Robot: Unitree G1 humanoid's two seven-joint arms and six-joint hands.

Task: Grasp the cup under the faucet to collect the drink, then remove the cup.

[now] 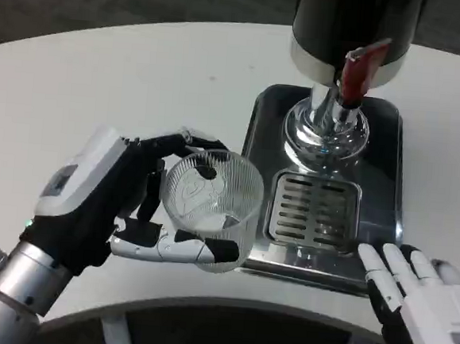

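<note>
A clear ribbed plastic cup (211, 206) is held in my left hand (108, 202), whose fingers wrap around its sides. The cup is held upright in the air by the left edge of the steel drip tray (383, 152), beside the slotted grate (313, 210). It looks empty. The drink dispenser (349, 30) stands at the back of the tray, its faucet with a red lever (356, 70) pointing down above the grate. My right hand (415, 294) hovers near the tray's front right corner, fingers spread, holding nothing.
The white round table (101, 82) spreads out to the left and behind. Its front edge curves just below both hands. A chrome base (326, 132) of the dispenser sits on the tray behind the grate.
</note>
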